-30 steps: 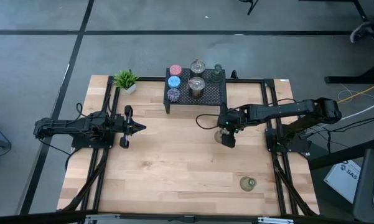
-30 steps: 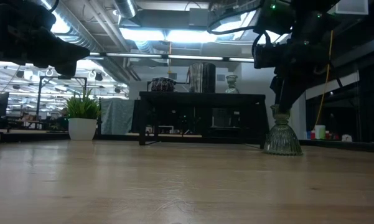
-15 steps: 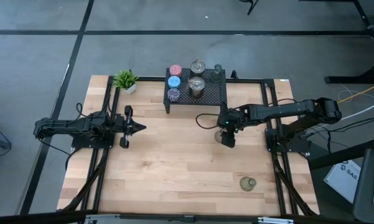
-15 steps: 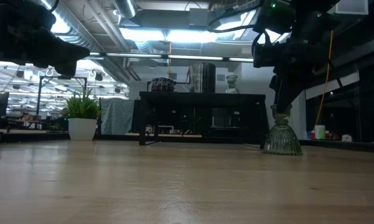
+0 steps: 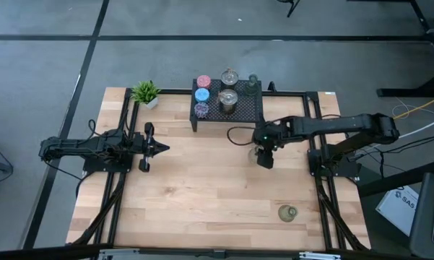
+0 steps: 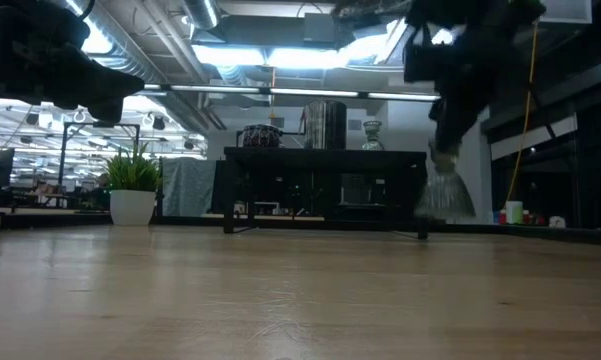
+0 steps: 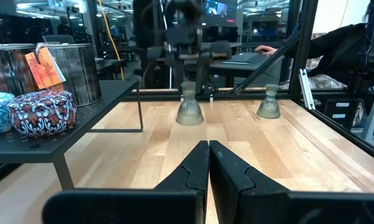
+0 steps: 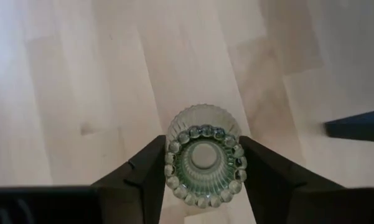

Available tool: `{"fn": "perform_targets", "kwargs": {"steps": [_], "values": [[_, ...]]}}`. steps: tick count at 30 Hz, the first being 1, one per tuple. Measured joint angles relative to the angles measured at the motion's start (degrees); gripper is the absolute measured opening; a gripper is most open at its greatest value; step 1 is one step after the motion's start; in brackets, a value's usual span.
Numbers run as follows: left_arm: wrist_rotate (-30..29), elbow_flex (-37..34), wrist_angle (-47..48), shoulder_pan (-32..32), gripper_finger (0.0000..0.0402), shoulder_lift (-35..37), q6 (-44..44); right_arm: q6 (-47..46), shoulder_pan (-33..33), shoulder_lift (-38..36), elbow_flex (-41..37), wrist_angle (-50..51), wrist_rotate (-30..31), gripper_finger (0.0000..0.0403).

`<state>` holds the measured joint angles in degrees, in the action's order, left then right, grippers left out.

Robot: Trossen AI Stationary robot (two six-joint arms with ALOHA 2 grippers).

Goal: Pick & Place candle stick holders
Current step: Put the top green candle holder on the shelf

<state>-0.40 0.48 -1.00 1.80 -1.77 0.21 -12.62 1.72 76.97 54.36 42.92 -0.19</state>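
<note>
The right claw point(image 8: 202, 180) is clamped on the neck of a ribbed glass candle stick holder point(image 8: 203, 157), which hangs just above the tabletop point(image 5: 195, 188) in front of the black rack point(image 5: 245, 108). Hard, slick and breakable, I'd guess; the narrow neck above the flared skirt looks safest. The left claw point(image 7: 208, 163) waits, pinched together.

Between my matt black right fingers point(image 8: 143, 171) I held a ribbed, beaded clear-glass candle stick holder point(image 8: 203, 155), glossy with a green tint. Below it lay the pale wooden table point(image 8: 62, 81), smooth and satin. At upper centre of the high view stood a black wire-mesh metal rack point(image 5: 245, 108) bearing a shiny silver metal holder point(image 5: 228, 100).
</note>
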Motion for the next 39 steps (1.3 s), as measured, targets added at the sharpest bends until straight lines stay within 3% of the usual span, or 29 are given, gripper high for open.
{"fn": "perform_targets", "kwargs": {"steps": [8,24,39], "values": [[0.0,0.0,0.0,0.0,0.0008,0.0,0.0,0.6,2.2,0.0,12.6,9.7,0.2,0.018],[0.0,0.0,0.0,0.0,0.0006,0.0,0.0,0.8,14.4,4.9,31.6,23.8,2.1,0.0179],[0.0,0.0,0.0,0.0,0.0008,0.0,0.0,1.1,23.1,12.3,34.7,19.7,6.6,0.0179]]}}
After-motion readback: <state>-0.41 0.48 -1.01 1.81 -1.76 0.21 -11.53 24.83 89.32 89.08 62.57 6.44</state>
